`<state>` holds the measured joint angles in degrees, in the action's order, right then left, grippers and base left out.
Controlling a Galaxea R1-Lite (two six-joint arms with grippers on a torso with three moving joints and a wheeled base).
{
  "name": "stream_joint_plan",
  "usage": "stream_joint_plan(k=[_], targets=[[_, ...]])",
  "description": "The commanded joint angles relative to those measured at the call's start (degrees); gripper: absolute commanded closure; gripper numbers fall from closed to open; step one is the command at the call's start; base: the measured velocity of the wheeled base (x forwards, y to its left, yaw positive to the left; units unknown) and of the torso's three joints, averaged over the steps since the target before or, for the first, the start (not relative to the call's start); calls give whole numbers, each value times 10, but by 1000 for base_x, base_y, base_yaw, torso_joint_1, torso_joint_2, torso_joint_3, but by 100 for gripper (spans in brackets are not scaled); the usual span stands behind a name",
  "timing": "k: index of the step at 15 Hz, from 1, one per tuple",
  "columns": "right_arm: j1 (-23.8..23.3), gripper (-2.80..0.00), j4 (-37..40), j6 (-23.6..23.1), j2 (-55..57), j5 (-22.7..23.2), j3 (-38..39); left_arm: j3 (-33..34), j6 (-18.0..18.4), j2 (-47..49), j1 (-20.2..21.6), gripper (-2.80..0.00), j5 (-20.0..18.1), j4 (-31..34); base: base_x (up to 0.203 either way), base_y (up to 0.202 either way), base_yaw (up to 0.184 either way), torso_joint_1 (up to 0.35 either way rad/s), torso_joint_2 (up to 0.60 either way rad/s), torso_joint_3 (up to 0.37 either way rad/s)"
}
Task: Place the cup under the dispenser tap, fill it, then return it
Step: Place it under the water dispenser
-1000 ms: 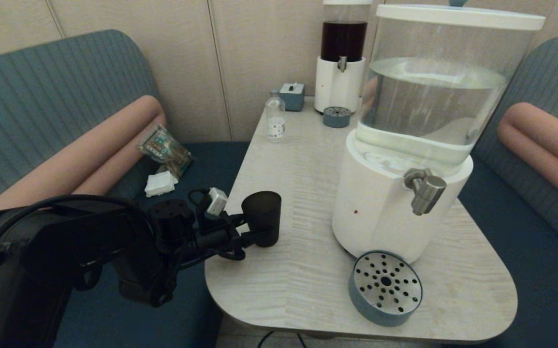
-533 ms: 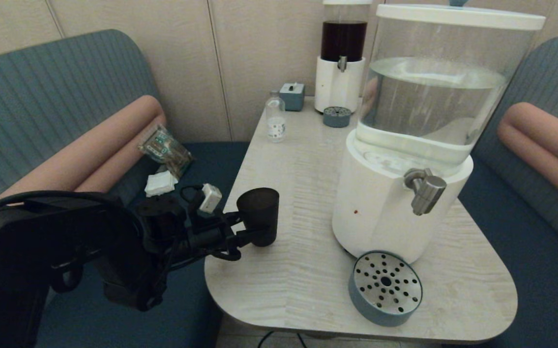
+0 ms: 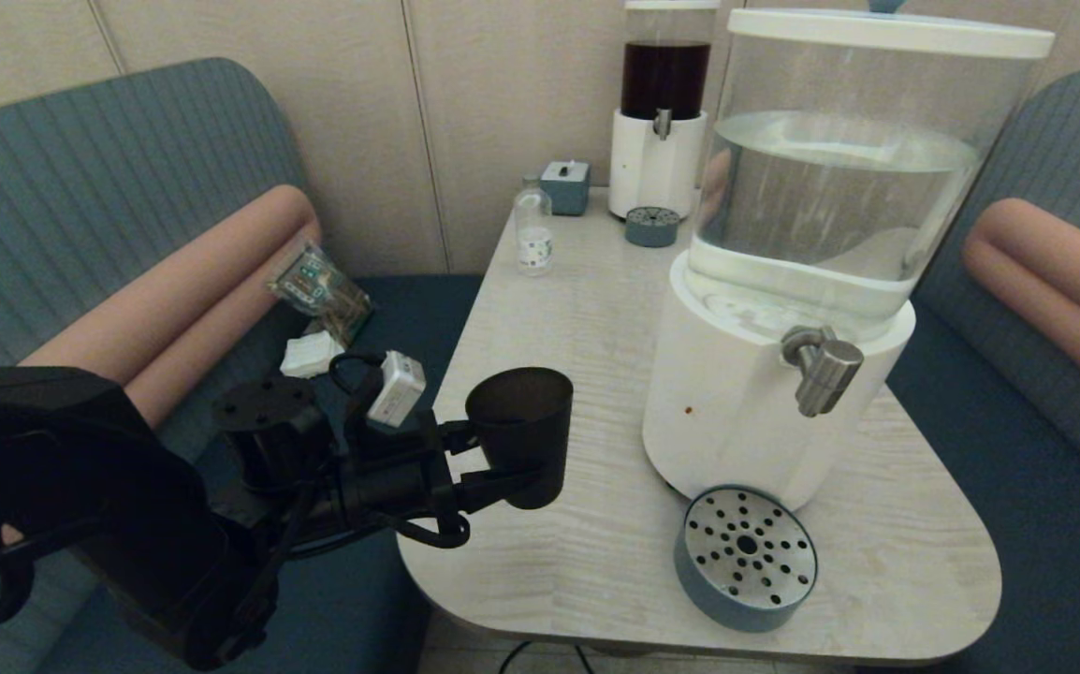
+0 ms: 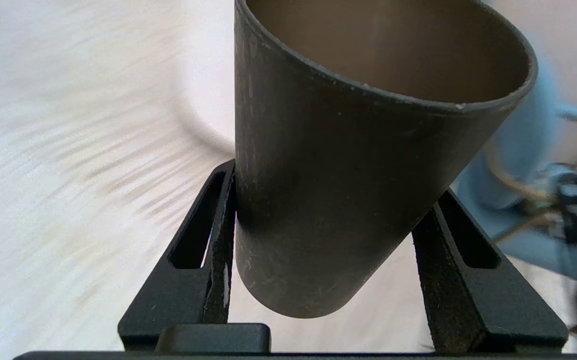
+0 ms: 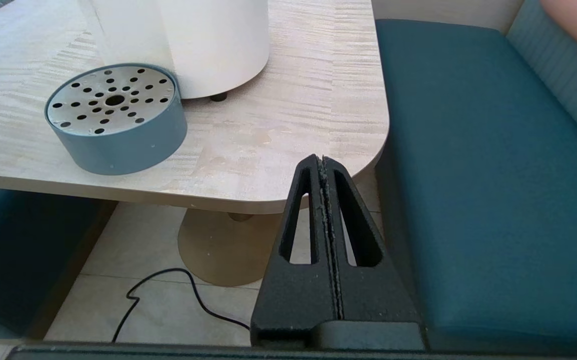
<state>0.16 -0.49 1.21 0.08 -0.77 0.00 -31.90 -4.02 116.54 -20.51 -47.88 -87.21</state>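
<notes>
**Dark cup is gripped and off the table, tap not yet reached**

White-based and clear-tanked, the big dispenser (image 3: 783, 374) stands on the right half of the pale wood table (image 3: 587, 309), its tank a good part full of water. Its steel tap (image 3: 821, 370) juts out over the round grey drain tray (image 3: 746, 557), which sits on the table touching the dispenser's foot; nothing stands on the tray and no water runs.

Left of that, near the table's left edge, the left gripper (image 3: 503, 459) grasps the cup (image 3: 521, 435) low on its wall, one finger on each side. From the left wrist view the cup (image 4: 348, 165) looks empty, its base is clear of the table, and it leans a little in the grip. It is well apart from the tap.

The right gripper (image 5: 324, 200) hangs off the table's near right corner, above the floor and beside the blue seat, fingers pressed together on nothing.

Smaller things sit far back: a second dispenser (image 3: 662, 122) with dark liquid and a little bottle (image 3: 532, 234).

So, as I judge it, only the pick-up is done. Left to do: carry the cup across, set it on the tray under the tap, open the tap, fill, and bring the cup back
</notes>
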Motion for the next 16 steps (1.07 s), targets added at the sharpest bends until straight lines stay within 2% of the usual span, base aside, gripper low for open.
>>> stream_joint_plan(k=[1, 5, 16], targets=[[0, 0, 0, 0, 0, 0, 1, 3, -7, -27, -37, 0, 2, -5, 0, 0, 0, 0, 0, 0], [0, 0, 0, 0, 0, 0, 1, -9, -16, -12, -108, 0, 44, -5, 0, 0, 0, 0, 0, 0], [0, 0, 0, 0, 0, 0, 1, -103, -22, 98, -179, 0, 70, -5, 0, 0, 0, 0, 0, 0]])
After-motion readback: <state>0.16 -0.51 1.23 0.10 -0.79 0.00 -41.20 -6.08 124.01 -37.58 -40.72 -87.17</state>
